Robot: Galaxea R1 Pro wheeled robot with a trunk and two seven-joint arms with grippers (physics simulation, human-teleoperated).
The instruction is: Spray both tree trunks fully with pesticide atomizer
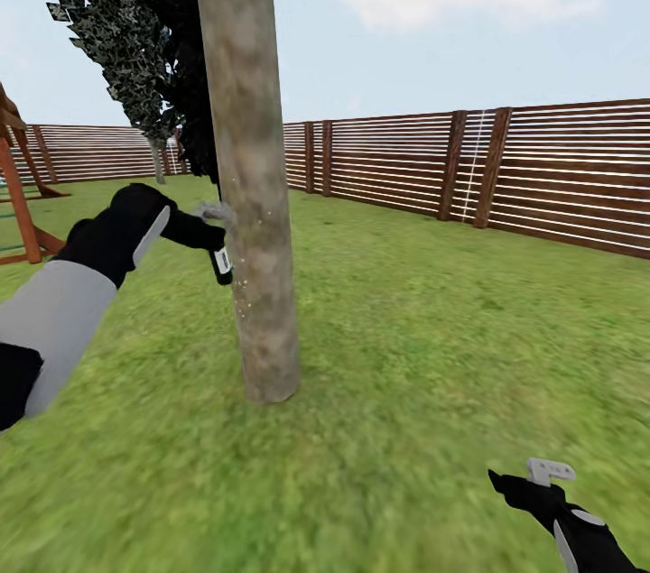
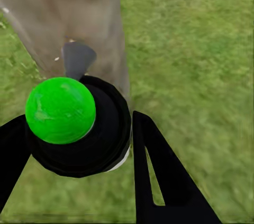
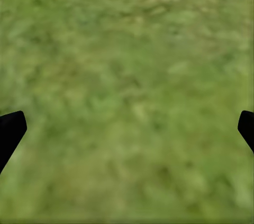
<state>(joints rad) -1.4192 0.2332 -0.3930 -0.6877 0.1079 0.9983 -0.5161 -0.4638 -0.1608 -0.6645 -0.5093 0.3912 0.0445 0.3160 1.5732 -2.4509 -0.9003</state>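
Note:
A thick beige-grey mottled tree trunk rises from the grass floor in the garden, with dark leaf clumps above. My left gripper is shut on the pesticide atomizer, a small black bottle with a pale label, its grey spray head right against the trunk. Pale specks dot the bark beside it. In the left wrist view the atomizer shows between black fingers, with a green ball on it, facing the trunk. My right gripper hangs open low over grass.
A brown slat fence runs along the back and right. A second, dark-leaved tree stands behind the trunk on the left. A wooden play frame stands at the far left. Open lawn stretches to the right.

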